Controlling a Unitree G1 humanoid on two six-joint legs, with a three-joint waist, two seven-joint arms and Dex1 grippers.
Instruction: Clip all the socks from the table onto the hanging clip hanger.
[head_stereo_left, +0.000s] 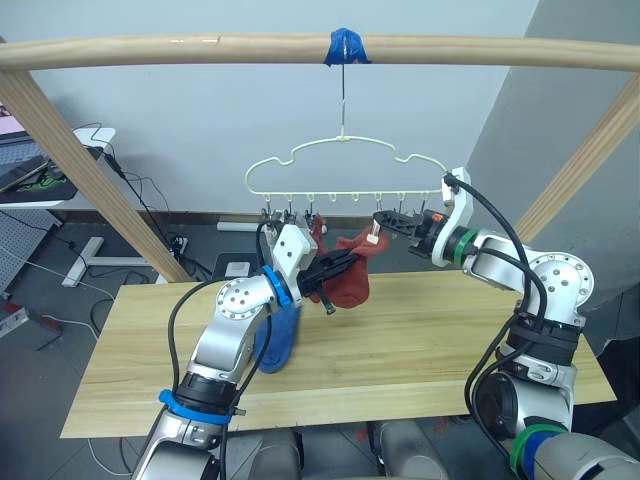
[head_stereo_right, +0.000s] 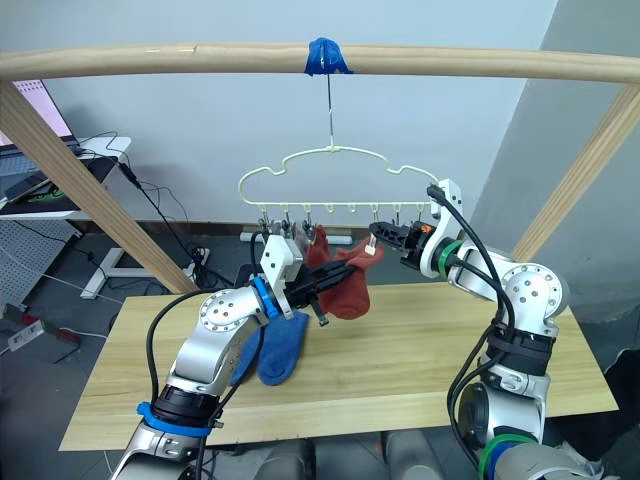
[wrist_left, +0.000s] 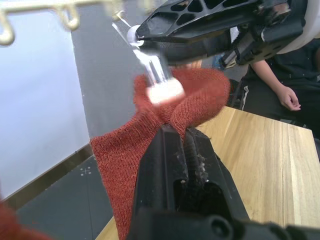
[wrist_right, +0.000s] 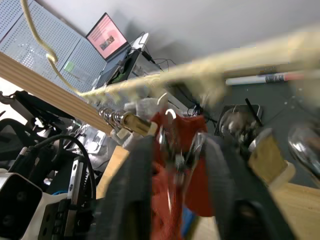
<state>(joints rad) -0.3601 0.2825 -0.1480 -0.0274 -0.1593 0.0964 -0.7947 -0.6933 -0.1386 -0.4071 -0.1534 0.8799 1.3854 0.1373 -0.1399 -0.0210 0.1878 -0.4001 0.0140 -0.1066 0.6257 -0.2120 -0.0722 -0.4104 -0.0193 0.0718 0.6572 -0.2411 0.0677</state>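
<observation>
The pale yellow clip hanger (head_stereo_left: 345, 143) hangs by a wire from the pole above the table (head_stereo_left: 430, 340). My left gripper (head_stereo_left: 350, 262) is shut on a rust red sock (head_stereo_left: 350, 287), holding its cuff up under the hanger's clips. My right gripper (head_stereo_left: 380, 217) reaches in from the right, its fingers partly open around a metal clip (wrist_left: 152, 67) just above that cuff. A second rust red sock (head_stereo_left: 319, 233) hangs from a clip behind the first. Two blue socks (head_stereo_right: 283, 350) lie on the table under my left arm.
The round wooden pole (head_stereo_left: 200, 47) spans the top, with slanted posts at the left (head_stereo_left: 90, 170) and right (head_stereo_left: 590, 150). Blue tape (head_stereo_left: 347, 45) marks where the wire hangs. A desk with a laptop (head_stereo_right: 40, 110) stands far left. A seated person (wrist_left: 280, 85) is to the right of the table.
</observation>
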